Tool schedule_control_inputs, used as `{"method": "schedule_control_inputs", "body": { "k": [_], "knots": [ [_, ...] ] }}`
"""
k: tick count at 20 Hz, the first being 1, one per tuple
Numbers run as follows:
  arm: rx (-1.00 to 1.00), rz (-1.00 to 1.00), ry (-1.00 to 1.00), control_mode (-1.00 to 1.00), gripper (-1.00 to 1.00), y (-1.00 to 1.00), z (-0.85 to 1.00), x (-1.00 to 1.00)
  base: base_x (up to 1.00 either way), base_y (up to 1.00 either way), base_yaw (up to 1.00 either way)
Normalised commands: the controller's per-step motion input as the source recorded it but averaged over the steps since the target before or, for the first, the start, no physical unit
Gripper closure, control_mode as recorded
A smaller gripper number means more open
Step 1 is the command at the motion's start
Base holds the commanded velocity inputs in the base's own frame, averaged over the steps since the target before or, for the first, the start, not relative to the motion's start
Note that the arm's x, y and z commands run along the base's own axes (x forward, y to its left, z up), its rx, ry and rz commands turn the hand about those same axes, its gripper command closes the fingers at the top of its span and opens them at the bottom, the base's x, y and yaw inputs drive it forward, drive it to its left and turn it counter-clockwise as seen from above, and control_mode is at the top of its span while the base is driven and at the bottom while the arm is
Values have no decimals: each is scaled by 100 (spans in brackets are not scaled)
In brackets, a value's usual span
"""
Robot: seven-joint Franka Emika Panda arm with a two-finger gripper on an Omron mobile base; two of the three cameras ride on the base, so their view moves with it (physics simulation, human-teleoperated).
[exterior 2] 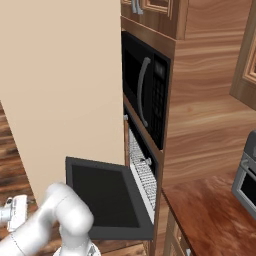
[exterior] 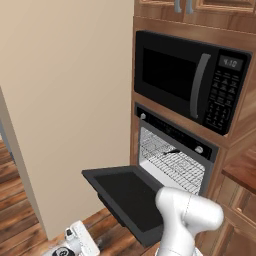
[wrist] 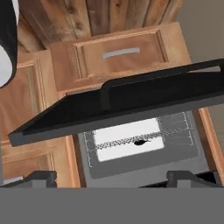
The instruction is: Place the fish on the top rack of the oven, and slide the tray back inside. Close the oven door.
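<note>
Tall beige wall panel [exterior: 65,100] takes up the left side, wood cabinet column [exterior 2: 200,100] to its right. In the column, black microwave [exterior: 190,80] with grey bar handle sits directly above the oven [exterior: 172,150]. Oven has a black control strip with small silver knobs across its top. Oven door [exterior: 127,200] is only partly open, tilted up at an angle and sticking out toward the robot, dark glass face up. Seen from the front in the hand view, the door's handle faces the camera, a wood drawer [wrist: 118,54] beyond it. Inside the lit cavity the top rack [exterior: 175,167] is a silver wire grid, sitting inside the oven, not pulled out over the door. Small dark fish [exterior: 172,150] lies on the rack toward the back. Gripper [wrist: 113,179] is out in front of the door and clear of it; fingers [wrist: 41,178] spread wide apart, nothing between them.
</note>
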Motion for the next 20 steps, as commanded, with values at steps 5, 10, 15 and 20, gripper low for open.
{"method": "schedule_control_inputs", "body": {
  "k": [5, 10, 15, 20],
  "knots": [
    [3, 18, 0, -100, -100, -59, -56, 19, 0, 0, 0],
    [9, 11, 0, -100, -100, -30, -36, 57, 0, 0, 0],
    [2, -1, -1, -100, -100, -1, -9, 28, 0, 0, 0],
    [0, -8, 0, -100, -100, 10, -48, 43, 0, 0, 0]
  ]
}}
